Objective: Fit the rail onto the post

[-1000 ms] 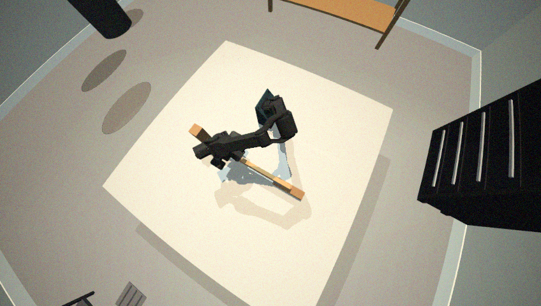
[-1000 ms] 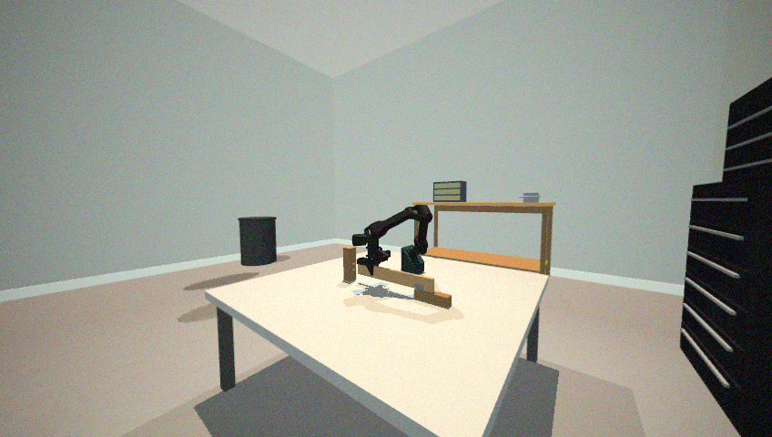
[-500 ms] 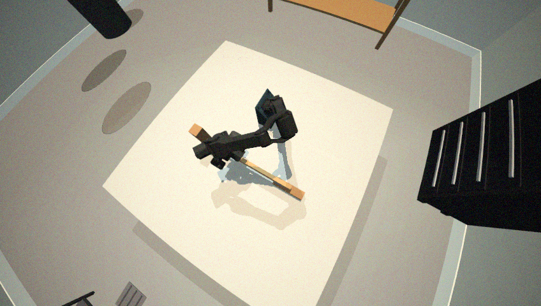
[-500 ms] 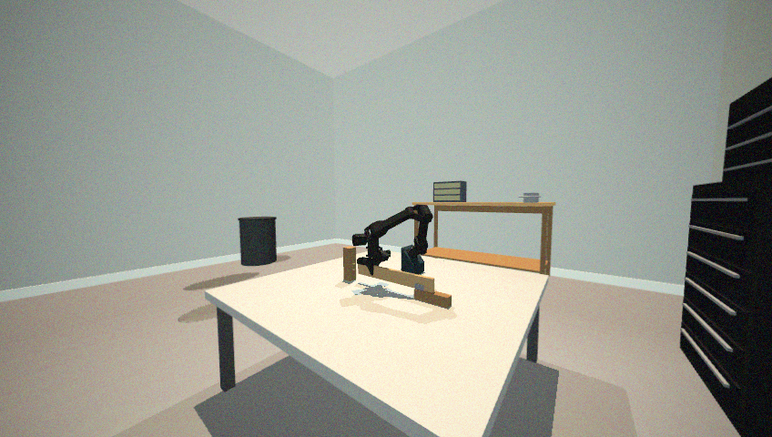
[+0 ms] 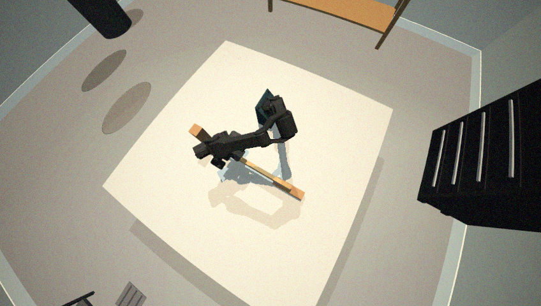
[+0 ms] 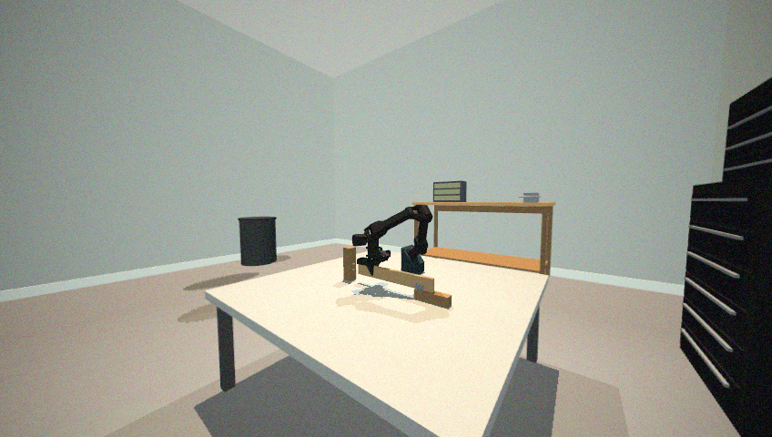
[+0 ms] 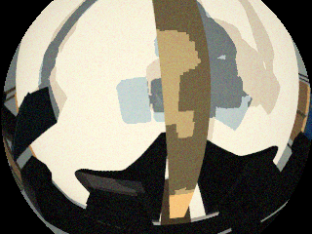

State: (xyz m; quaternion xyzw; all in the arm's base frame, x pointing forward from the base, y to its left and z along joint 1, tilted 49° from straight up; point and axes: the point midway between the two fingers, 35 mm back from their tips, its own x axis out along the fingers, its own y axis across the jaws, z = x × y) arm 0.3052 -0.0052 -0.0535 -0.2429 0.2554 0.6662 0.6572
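Observation:
The long wooden rail (image 5: 262,173) (image 6: 400,276) (image 7: 189,161) is raised off the table at its near end and looks roughly level in the exterior view. My gripper (image 6: 370,268) (image 7: 175,136) is shut on the rail close to its near end. The wooden post (image 5: 196,130) (image 6: 349,264) stands upright just beyond that end. Only a very narrow gap, if any, shows between them; the pegs and holes cannot be made out. The rail's far end sits at the bracket (image 6: 419,287) on the low footboard block (image 5: 298,192) (image 6: 442,299).
The arm's dark base (image 5: 262,107) (image 6: 412,260) stands on the pale table (image 5: 242,242) (image 6: 346,330), to one side of the rail. The arm reaches over the rail from there. Shadows of the arm fall beside the rail. A black bin, a workbench and black drawers stand away from the table.

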